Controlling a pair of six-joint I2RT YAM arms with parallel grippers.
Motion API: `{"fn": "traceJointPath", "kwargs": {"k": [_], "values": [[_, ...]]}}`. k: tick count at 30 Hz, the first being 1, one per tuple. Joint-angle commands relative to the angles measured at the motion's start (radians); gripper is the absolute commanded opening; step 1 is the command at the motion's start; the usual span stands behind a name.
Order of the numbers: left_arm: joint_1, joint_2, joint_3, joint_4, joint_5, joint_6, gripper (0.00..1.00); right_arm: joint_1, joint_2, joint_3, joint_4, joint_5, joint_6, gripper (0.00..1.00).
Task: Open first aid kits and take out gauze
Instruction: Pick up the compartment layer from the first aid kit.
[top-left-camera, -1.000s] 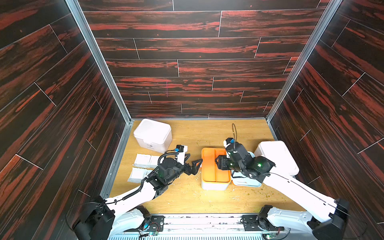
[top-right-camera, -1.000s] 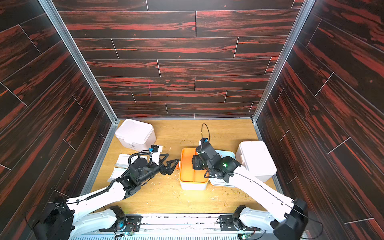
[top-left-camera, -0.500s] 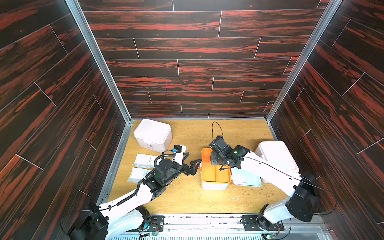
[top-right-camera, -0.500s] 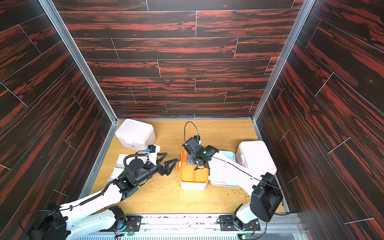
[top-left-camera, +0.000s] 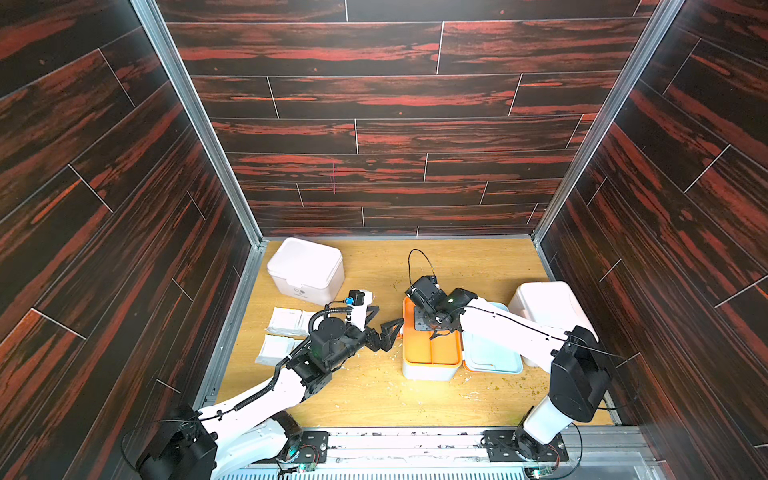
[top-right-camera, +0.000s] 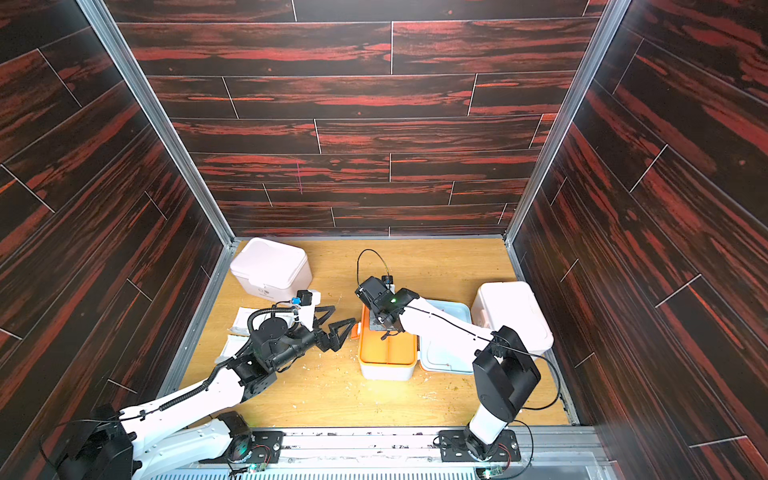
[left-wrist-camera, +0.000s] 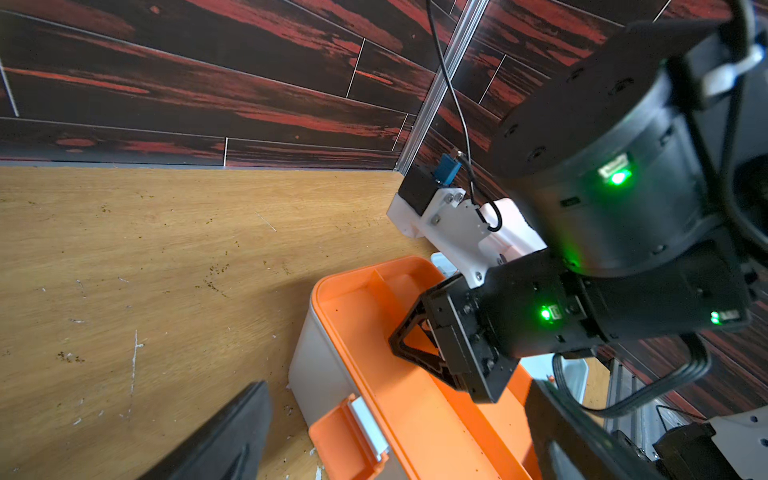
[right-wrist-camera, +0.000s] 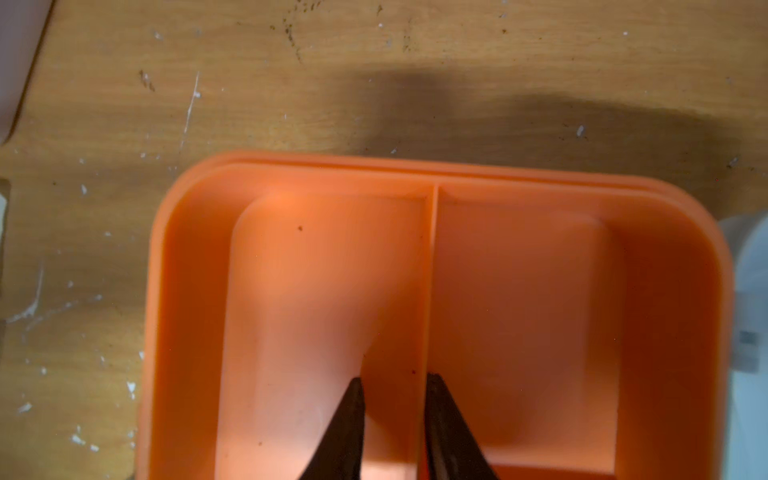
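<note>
Right wrist view shows the tray (right-wrist-camera: 316, 291) empty where I can see, its divider (right-wrist-camera: 432, 270) running straight ahead from my right gripper (right-wrist-camera: 394, 377) — jaws narrow with a gap showing, one fingertip at the divider, the other in the compartment beside it, nothing held that I can see. I judge the lift turns on getting that ridge between my fingers. My left gripper (top-left-camera: 388, 319) hangs wide just beside the kit (top-left-camera: 428, 371) — the gauze (top-left-camera: 286, 322) lies beyond it on the table (top-left-camera: 374, 399).
</note>
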Motion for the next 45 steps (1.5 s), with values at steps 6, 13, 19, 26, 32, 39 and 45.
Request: {"fn": "traceJointPath", "kwargs": {"k": [6, 13, 19, 26, 32, 39, 45], "values": [[-0.002, -0.018, -0.009, 0.036, 0.008, -0.016, 1.00, 0.003, 0.087, 0.044, -0.043, 0.028, 0.036, 0.17], [-0.003, -0.053, -0.026, 0.046, -0.002, -0.026, 1.00, 0.005, 0.082, 0.034, -0.036, 0.044, 0.026, 0.00], [-0.003, -0.073, -0.036, 0.053, -0.011, -0.027, 1.00, 0.007, 0.090, 0.070, -0.036, 0.047, 0.011, 0.00], [-0.003, -0.062, -0.037, 0.068, 0.003, -0.041, 1.00, 0.025, 0.050, 0.101, -0.082, 0.114, 0.017, 0.00], [-0.003, -0.052, -0.030, 0.060, 0.001, -0.034, 1.00, 0.038, -0.017, 0.088, -0.054, 0.129, 0.000, 0.00], [-0.003, -0.097, -0.021, 0.027, 0.007, -0.030, 1.00, 0.055, -0.084, 0.077, -0.012, 0.125, -0.021, 0.00], [-0.003, -0.149, -0.014, 0.002, 0.023, -0.035, 1.00, 0.058, -0.194, 0.047, 0.061, 0.126, -0.086, 0.00]]}}
